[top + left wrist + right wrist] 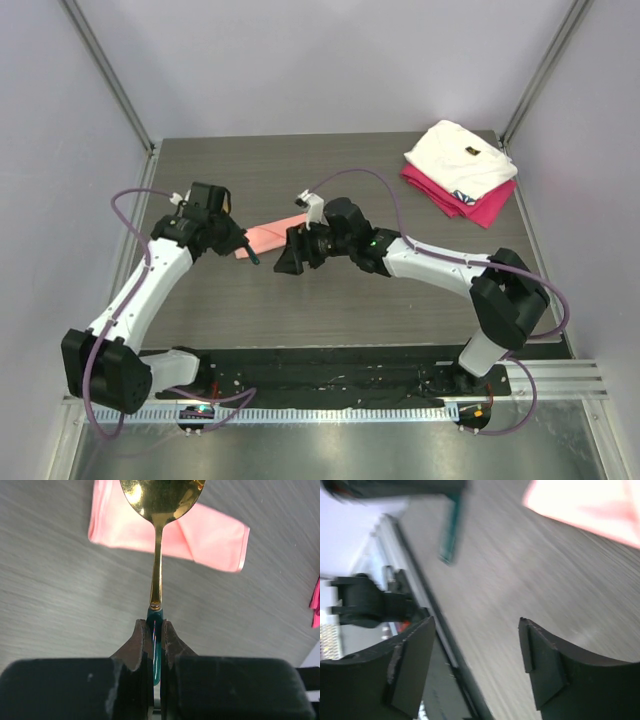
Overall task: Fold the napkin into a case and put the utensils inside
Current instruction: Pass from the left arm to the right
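Note:
The salmon-pink napkin lies folded into a narrow strip on the grey table, between my two grippers. In the left wrist view the napkin lies under the spoon's bowl. My left gripper is shut on the green handle of a spoon, one of the utensils. The spoon's gold bowl hangs over the napkin's far edge. From above, the left gripper sits at the napkin's left end. My right gripper is just right of it. The right gripper is open, nothing between its fingers. The green handle shows above it.
A folded white cloth rests on a folded magenta cloth at the back right corner. The black rail at the table's near edge runs between the arm bases. Grey walls close in the left, right and back.

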